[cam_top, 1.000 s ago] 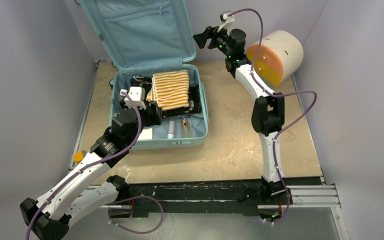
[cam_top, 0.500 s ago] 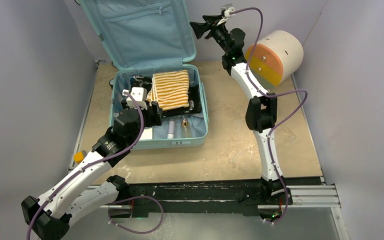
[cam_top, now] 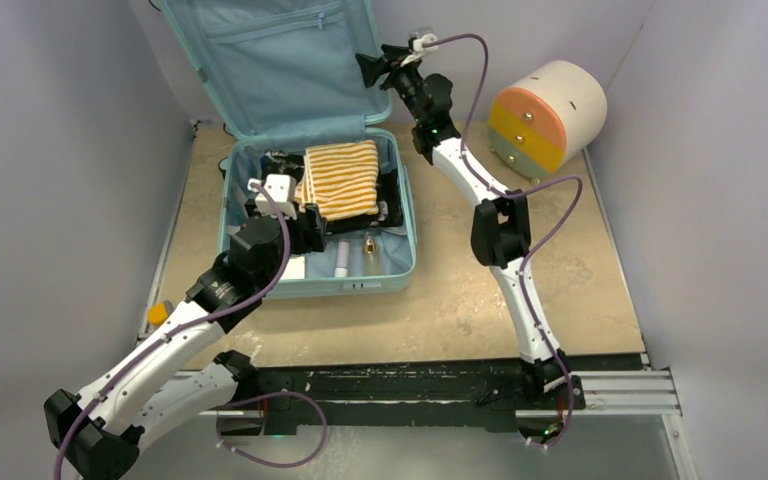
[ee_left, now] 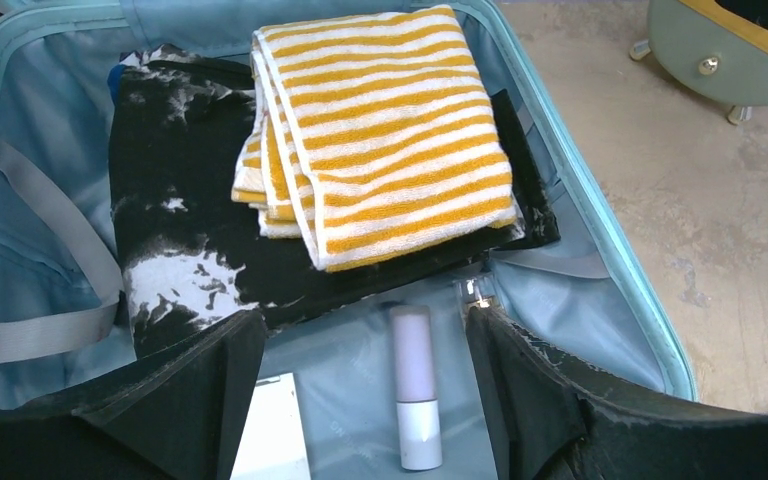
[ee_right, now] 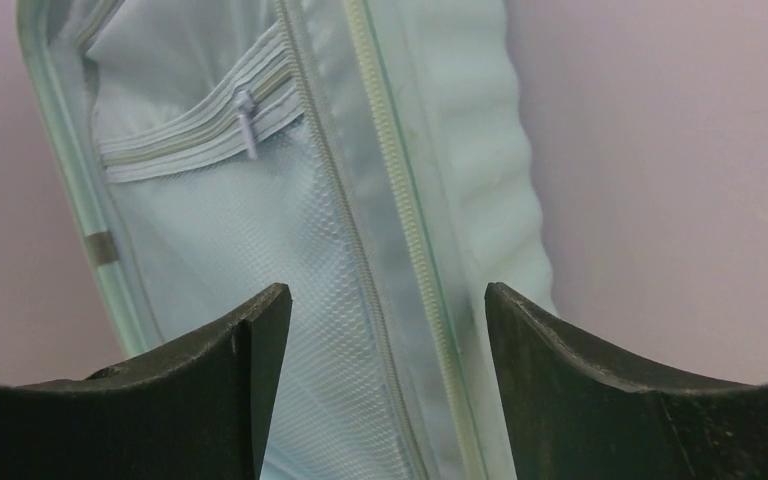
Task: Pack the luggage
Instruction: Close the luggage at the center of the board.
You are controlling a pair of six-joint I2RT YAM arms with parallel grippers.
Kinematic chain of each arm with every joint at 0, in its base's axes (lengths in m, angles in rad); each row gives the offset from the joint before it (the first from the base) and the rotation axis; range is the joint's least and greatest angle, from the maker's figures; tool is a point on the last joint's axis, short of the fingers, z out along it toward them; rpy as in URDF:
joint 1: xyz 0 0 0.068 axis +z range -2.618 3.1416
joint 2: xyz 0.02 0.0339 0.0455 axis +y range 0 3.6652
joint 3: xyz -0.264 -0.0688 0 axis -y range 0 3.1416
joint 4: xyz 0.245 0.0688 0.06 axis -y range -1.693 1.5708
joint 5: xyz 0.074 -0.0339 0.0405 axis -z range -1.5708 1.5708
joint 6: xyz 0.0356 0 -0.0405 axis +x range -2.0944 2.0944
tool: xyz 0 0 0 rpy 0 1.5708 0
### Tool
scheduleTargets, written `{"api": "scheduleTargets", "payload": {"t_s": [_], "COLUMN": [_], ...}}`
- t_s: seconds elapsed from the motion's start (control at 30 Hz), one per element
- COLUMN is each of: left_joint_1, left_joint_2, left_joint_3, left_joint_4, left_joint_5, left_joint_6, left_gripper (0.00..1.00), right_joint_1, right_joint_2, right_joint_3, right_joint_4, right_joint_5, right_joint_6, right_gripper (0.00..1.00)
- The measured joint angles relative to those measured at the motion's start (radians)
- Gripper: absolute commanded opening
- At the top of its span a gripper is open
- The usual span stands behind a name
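Reaching toward the raised lid looks like the step in hand. The luggage [cam_top: 409, 240] sits open on the surface: base flat, lid upright at its far side. The right pincer [cam_top: 371, 68] hangs just beside the lid's right edge, jaws well apart and holding nothing. In the right wrist view that zip edge runs steeply up and down between the jaws; whether they touch it I cannot tell. This arm is the nearer to the lid. The left pincer [ee_left: 360, 335] hovers over the base's near end, also wide and empty, above a pale tube [ee_left: 415, 400], with the striped towel [ee_left: 390, 130] beyond. Since a second ago the right arm has shifted a little further toward the lid; the left has barely moved.
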Motion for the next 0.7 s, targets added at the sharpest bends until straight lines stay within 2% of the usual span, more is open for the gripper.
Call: {"api": "scheduleTargets", "payload": {"t_s": [0.27, 0.43, 0.6, 0.7], "left_joint_1": [0.000, 0.000, 0.000, 0.000], "left_joint_2": [-0.029, -0.049, -0.058, -0.069], "left_joint_3": [0.000, 0.000, 0.000, 0.000], "left_joint_4": [-0.001, 0.000, -0.003, -0.003], "left_joint_5": [0.004, 0.004, 0.004, 0.003], "left_joint_6": [0.000, -0.008, -0.008, -0.008], "left_gripper": [0.77, 0.77, 0.77, 0.77], "right_joint_1": [-0.001, 0.000, 0.004, 0.006], "right_joint_2": [0.018, 0.020, 0.024, 0.031], "right_joint_3": [0.057, 0.090, 0.091, 0.105], "right_joint_4": [-0.010, -0.014, -0.022, -0.037], "right_joint_5": [0.083, 0.116, 0.123, 0.123], "right_joint_6": [-0.004, -0.018, -0.023, -0.027], "right_gripper": [0.67, 0.57, 0.55, 0.50]}}
